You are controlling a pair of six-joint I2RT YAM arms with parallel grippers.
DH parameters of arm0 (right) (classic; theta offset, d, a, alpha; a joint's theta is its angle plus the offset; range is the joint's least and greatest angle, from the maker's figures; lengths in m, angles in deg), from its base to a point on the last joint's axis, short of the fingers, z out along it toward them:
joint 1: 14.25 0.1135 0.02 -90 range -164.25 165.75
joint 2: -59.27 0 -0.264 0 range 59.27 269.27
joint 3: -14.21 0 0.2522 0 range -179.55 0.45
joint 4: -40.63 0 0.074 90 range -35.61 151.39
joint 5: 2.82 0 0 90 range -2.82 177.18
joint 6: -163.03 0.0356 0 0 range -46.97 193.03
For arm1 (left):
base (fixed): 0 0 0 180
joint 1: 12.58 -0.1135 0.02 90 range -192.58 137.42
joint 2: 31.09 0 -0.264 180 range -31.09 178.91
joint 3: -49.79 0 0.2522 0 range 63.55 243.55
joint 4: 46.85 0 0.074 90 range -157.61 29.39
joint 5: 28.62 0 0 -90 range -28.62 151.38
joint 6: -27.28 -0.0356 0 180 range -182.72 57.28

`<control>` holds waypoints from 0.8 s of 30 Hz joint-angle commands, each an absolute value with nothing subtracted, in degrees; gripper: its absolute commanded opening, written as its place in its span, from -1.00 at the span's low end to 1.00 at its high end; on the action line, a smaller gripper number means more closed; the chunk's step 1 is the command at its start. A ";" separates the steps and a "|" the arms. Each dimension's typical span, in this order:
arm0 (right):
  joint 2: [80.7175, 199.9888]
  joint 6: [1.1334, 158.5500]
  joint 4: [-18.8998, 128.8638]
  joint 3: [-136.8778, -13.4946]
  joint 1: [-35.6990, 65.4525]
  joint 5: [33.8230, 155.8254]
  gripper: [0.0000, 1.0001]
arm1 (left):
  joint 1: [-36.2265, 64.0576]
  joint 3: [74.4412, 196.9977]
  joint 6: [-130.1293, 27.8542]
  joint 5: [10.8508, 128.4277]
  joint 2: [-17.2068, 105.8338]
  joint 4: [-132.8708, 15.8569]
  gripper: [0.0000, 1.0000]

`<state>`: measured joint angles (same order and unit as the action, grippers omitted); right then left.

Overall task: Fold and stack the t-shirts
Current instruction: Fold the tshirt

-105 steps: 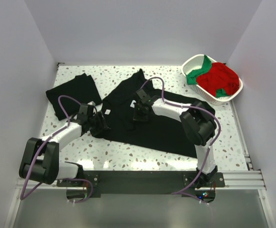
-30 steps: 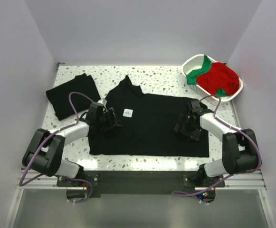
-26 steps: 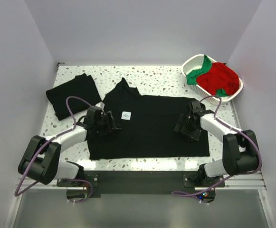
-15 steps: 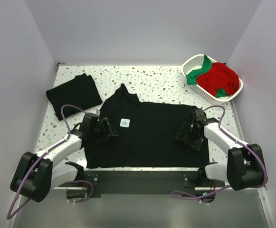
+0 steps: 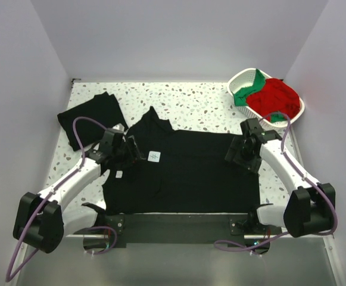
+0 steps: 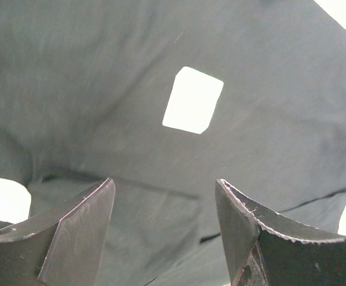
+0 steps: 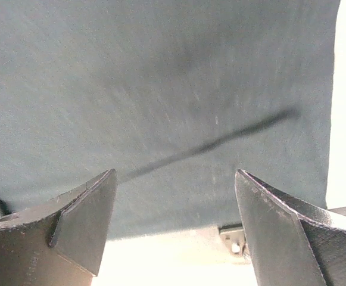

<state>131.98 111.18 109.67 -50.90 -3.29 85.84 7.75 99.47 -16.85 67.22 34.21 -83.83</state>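
The black t-shirt (image 5: 190, 173), spread flat by the near edge of the table (image 5: 196, 101), looks limp and light, best pinched at its side edges, where the left gripper (image 5: 127, 152) and right gripper (image 5: 242, 156) hover wide open.

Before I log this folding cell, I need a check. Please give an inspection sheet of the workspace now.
Surface: white speckled table.
Job's things: large black cloth t-shirt spread flat at centre, white neck label up; folded black cloth t-shirt far left; red and green cloth t-shirts in the white plastic lattice basket.
Clutter: that basket, far right.
Grippers: left gripper open near the label; right gripper open near shirt's right edge.
Cables: purple cables loop along both arms.
Surroundings: plain pale walls.
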 commanded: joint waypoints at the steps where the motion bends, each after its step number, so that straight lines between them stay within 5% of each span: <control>1: 134.76 107.22 110.55 -58.68 -5.10 78.31 0.65 | 7.89 105.73 -20.87 64.11 35.52 -84.08 0.47; 24: 152.16 100.98 85.68 -63.71 -17.06 72.51 0.20 | 7.89 113.56 -22.46 63.66 41.15 -81.97 0.48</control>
<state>150.91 102.13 90.53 -63.56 -16.34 74.71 7.75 111.08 -20.98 64.51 40.43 -83.40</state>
